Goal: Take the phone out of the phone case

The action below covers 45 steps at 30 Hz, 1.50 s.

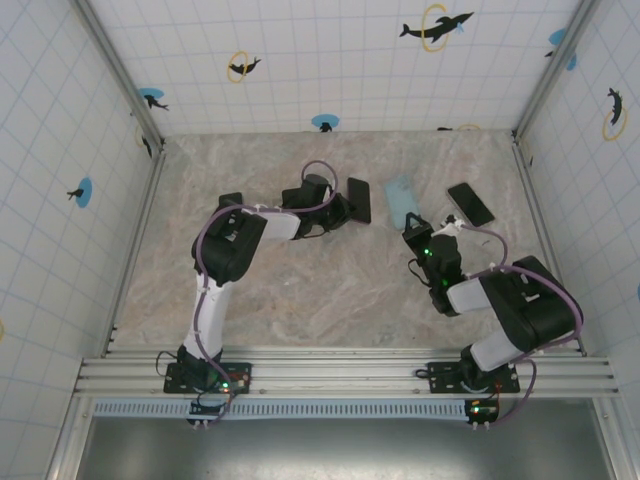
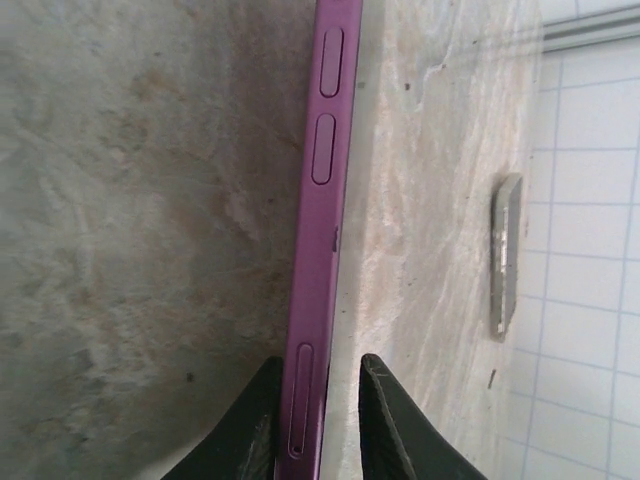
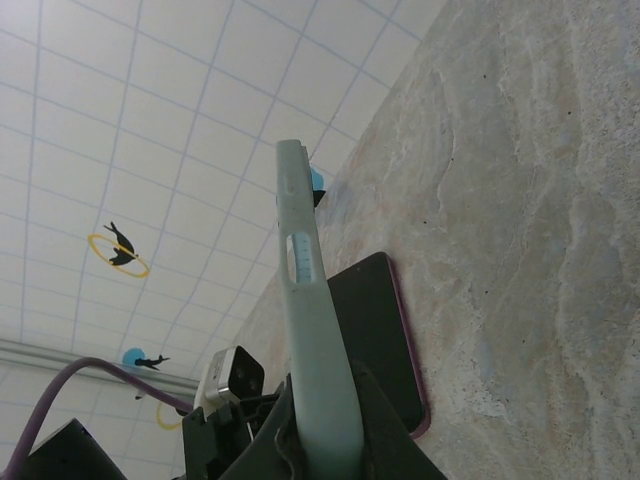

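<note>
**Case pinched in the right hand, phone out of it at the left hand**

From above I see a mottled beige, stone-look worktop (image 1: 330,290) ringed by white gridded walls (image 1: 330,60) with dark dolphin stickers. The purple phone (image 1: 358,200) reads there as a dark rectangle at the tip of the left hand (image 1: 340,210). Just to its right is the case (image 1: 402,198), a pale blue-green oblong with rounded corners. The right hand (image 1: 410,225) holds it at its near end. Further right a second phone (image 1: 470,204) lies on the stone, glossy black, apart from both.

My left wrist camera adds the purple phone's edge (image 2: 325,200): a slim satin band with three long pill-shaped buttons sunk into it. Black fingers (image 2: 385,430) stand either side of its near end, slightly spread. One is against the phone; beside the other a sliver of worktop shows. Whether the phone lies flat or on its edge I cannot tell from this angle. The second phone (image 2: 507,255) appears here edge-on, a thin silver-grey strip near the wall.

My right wrist camera gives the case (image 3: 305,300) side-on: matte, soft-looking, gently curved, with a slot cut partway along. The right hand (image 3: 325,400) is pressed together on its lower end, pinching it. Just past it the purple phone (image 3: 375,340) shows a dark glass face inside a purple rim, resting on the worktop outside the case.
</note>
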Each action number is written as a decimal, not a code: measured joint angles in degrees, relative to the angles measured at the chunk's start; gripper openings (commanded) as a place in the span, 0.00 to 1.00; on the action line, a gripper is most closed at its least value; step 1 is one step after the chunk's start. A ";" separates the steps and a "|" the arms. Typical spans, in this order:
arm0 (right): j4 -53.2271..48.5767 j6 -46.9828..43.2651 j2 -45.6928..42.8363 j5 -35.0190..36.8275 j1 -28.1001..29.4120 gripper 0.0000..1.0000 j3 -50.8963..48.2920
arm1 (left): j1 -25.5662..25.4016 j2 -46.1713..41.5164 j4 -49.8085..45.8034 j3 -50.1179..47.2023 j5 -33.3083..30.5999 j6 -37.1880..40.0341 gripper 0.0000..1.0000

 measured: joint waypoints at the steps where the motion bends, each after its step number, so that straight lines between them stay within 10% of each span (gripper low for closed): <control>1: 0.11 -0.02 0.31 0.00 -0.02 0.05 0.00 | 0.00 0.00 -0.42 0.00 -0.04 0.26 0.26; 45: 1.53 -8.70 28.11 2.64 0.61 0.17 18.67 | 0.00 -17.97 -15.67 0.61 -4.57 9.62 0.62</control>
